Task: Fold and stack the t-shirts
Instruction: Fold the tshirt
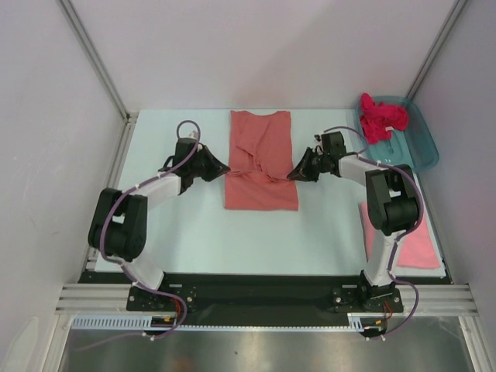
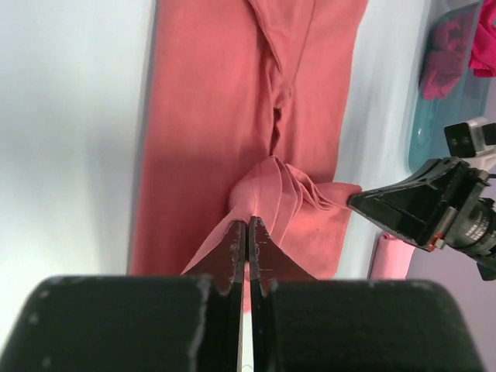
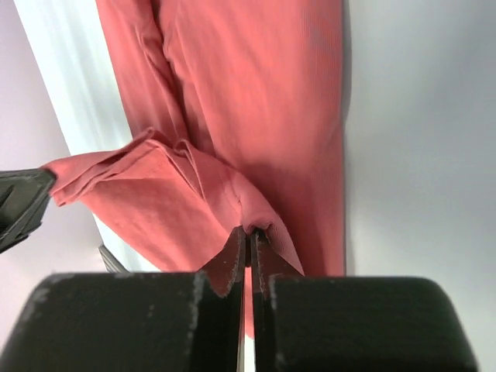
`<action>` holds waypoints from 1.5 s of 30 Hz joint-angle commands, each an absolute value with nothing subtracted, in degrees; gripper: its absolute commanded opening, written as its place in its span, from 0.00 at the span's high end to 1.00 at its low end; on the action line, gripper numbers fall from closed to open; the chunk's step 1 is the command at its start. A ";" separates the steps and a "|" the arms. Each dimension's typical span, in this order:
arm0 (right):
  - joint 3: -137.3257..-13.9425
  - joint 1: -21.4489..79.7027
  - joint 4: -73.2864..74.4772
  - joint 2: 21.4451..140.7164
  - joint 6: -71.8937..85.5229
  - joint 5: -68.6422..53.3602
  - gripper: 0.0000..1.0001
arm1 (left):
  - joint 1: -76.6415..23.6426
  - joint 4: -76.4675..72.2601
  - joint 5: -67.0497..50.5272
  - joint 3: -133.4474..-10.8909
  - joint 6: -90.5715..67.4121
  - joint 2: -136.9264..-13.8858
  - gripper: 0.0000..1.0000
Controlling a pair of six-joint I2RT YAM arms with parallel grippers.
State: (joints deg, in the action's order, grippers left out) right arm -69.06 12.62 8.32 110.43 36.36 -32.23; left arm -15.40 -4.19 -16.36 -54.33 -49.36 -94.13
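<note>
My left fingers (image 2: 242, 232): pinched tight on the salmon t-shirt (image 1: 261, 159) edge.
My right fingers (image 3: 243, 236): clamped on its opposite edge.

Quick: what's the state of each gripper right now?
Left gripper: shut on the salmon t-shirt.
Right gripper: shut on the salmon t-shirt too.

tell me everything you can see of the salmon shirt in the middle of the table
The salmon-coral t-shirt is soft, matte cloth folded into a long, narrow strip. It lies mostly flat on the pale table, running away from the arms. Partway along, the cloth is lifted and bunched into creased folds. There the left end effector is shut on its left edge and the right end effector on its right edge.
</note>
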 commanded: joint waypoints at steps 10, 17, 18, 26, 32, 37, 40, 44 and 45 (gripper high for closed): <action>-80.77 8.70 8.09 116.53 36.04 -36.91 1.00 | -12.92 -6.94 -22.15 -64.07 -48.69 -104.59 1.00; -84.64 7.91 8.53 120.14 36.39 -38.32 1.00 | -10.73 -7.12 -21.88 -66.27 -49.48 -106.78 1.00; -84.99 7.91 8.44 120.58 36.39 -38.58 1.00 | -10.55 -7.03 -22.23 -66.79 -49.48 -107.14 1.00; -86.04 6.77 6.50 122.87 37.18 -39.72 1.00 | -10.20 -4.66 -25.05 -73.38 -49.13 -112.23 1.00; -86.83 5.72 5.98 123.84 37.44 -40.25 1.00 | -10.11 -3.26 -24.35 -75.50 -48.34 -114.08 1.00; -89.47 5.19 5.98 126.03 37.70 -41.13 1.00 | -9.84 -2.81 -23.91 -75.76 -48.43 -114.52 1.00; -90.96 4.92 6.06 126.91 37.71 -41.66 1.00 | -9.67 -2.20 -24.08 -76.46 -48.34 -115.31 1.00; -92.63 4.75 6.77 128.32 37.71 -42.63 0.99 | -9.41 -1.58 -23.91 -77.34 -47.90 -116.01 0.99; -92.98 4.66 6.85 128.58 37.62 -42.80 0.98 | -9.32 -1.58 -23.82 -77.78 -47.90 -116.54 0.98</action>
